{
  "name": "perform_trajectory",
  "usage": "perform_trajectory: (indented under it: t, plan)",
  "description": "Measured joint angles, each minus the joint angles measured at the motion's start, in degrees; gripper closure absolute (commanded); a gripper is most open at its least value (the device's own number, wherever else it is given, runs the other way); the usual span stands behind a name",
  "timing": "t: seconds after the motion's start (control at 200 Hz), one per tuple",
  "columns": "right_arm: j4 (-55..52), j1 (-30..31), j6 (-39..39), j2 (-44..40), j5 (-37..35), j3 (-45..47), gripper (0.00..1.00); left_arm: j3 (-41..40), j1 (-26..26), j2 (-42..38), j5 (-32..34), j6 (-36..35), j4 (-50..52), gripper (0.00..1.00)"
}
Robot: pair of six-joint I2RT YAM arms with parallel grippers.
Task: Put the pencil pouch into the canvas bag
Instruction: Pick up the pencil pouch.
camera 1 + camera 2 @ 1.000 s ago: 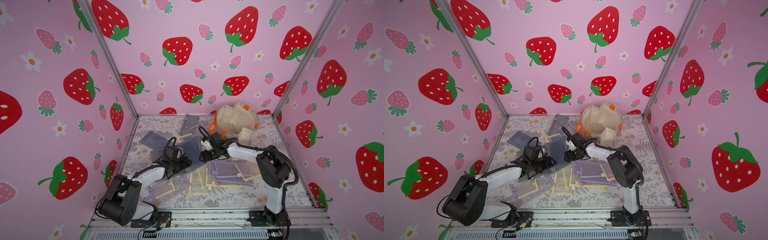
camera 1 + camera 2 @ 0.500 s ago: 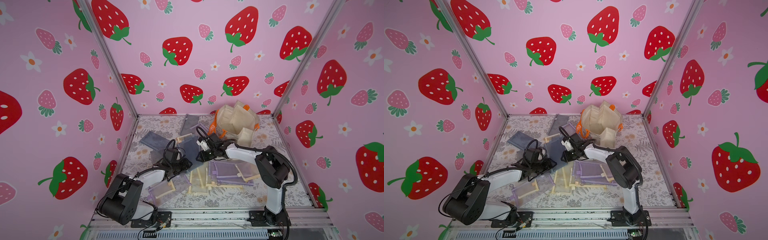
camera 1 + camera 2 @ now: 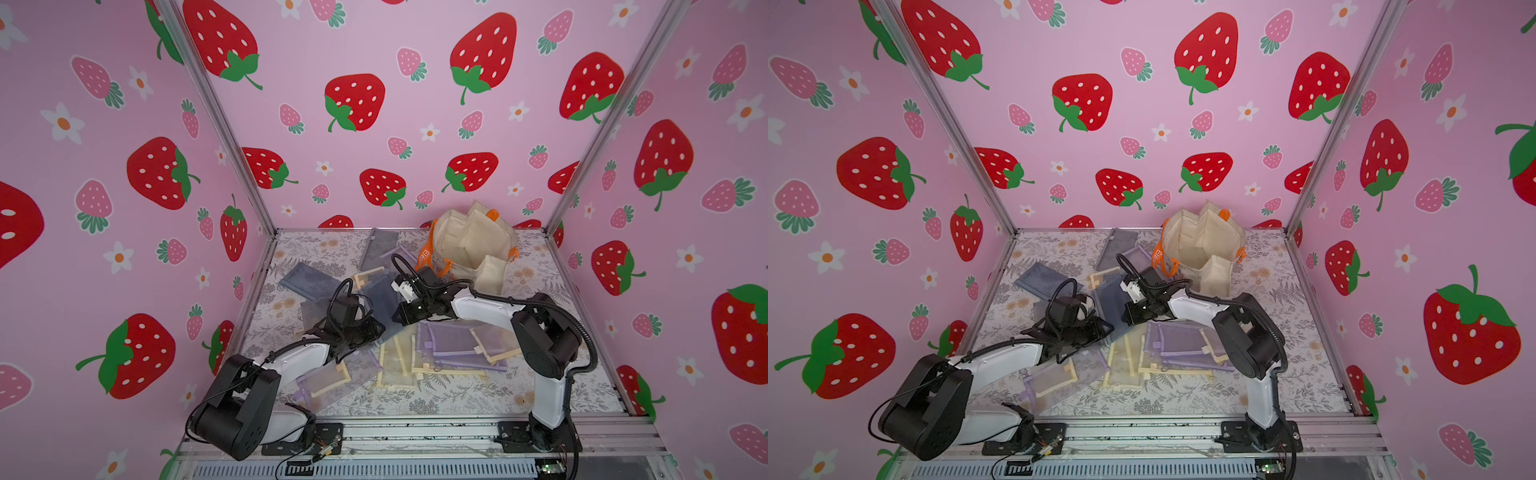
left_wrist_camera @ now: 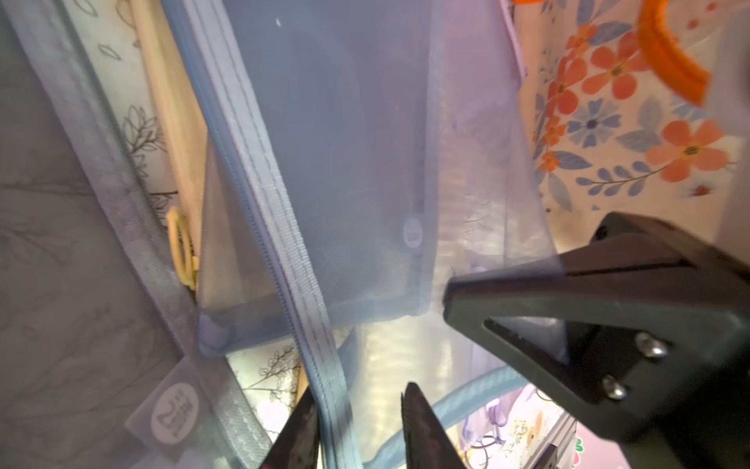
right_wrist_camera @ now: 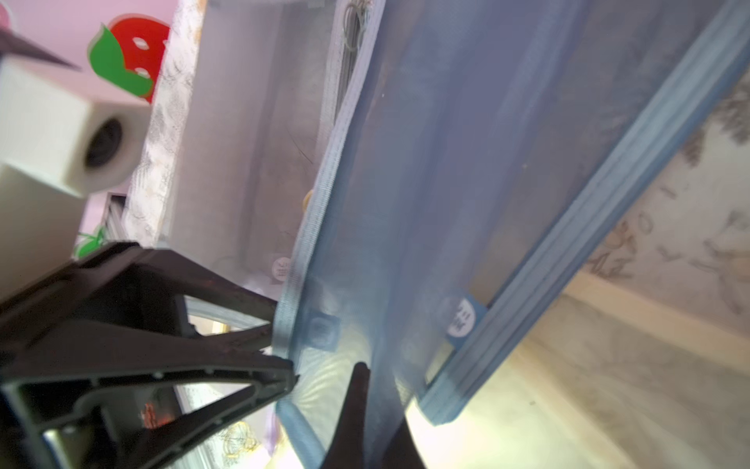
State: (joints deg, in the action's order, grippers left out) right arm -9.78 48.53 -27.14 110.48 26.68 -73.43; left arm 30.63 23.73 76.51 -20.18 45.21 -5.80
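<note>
Closest to my base, the tabletop [image 3: 478,399] carries a heap [image 3: 449,349] of spare purple and cream pouches, flat and overlapping. None of them is my concern.

Just past the heap, my two tools meet on one blue-grey mesh pouch [image 3: 381,297]. My right tool [image 5: 373,385] is clenched on the mesh near a corner, and that end is raised. My left tool [image 4: 361,394] straddles the zip edge [image 4: 284,227] with its jaws apart. One finger touches the band and the other stands clear of it, so I judge that it has no hold (the right tool alone carries the pouch, as I read it). The two tools sit just beside each other at the pouch's near end.

From there the pouch's long axis runs away from me, toward the back wall and leaning a little to my left. Whether its far end rests on the pouches beneath, I cannot tell.

Farthest off, the bag [image 3: 457,237] stands at the back of the tabletop on my right, its mouth open upward. It lies beyond the pouch and to the right of it, nearer my right arm than my left. The coming move, I judge, is a lift and a swing to the far right. The pouch will need turning end-down to pass the mouth, and the limp mesh may fold or catch on the rim.
</note>
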Motion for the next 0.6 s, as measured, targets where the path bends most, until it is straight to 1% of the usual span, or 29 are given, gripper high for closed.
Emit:
perform_trajectory:
  t: [0.07,0.155,0.205,0.305,0.355,0.435,0.6]
  plan:
    - [-0.8,0.1,0.3,-2.0,-0.2,0.6,1.0,0.0,0.2,-1.8,0.0,-0.3,0.7,0.63]
    - [-2.2,0.2,1.4,-5.6,-0.7,1.1,1.0,0.0,0.4,-5.4,0.2,-1.2,3.2,0.57]
    - [-3.5,0.2,2.4,-8.3,-1.3,1.4,1.0,0.0,0.5,-8.2,0.7,-2.1,5.4,0.52]
    - [-6.6,0.4,4.9,-14.7,-3.1,1.4,1.0,0.2,0.5,-13.6,2.7,-4.3,10.8,0.35]
    - [-9.2,0.4,6.7,-17.7,-4.4,0.6,1.0,0.5,0.5,-15.8,4.0,-5.7,13.7,0.3]
    - [-12.8,0.4,9.1,-20.5,-5.9,-2.2,1.0,1.2,0.5,-17.7,5.7,-6.9,17.4,0.29]
    - [-21.8,-0.7,15.3,-22.3,-9.9,-12.9,1.0,2.0,0.5,-18.2,7.7,-8.3,21.3,0.28]
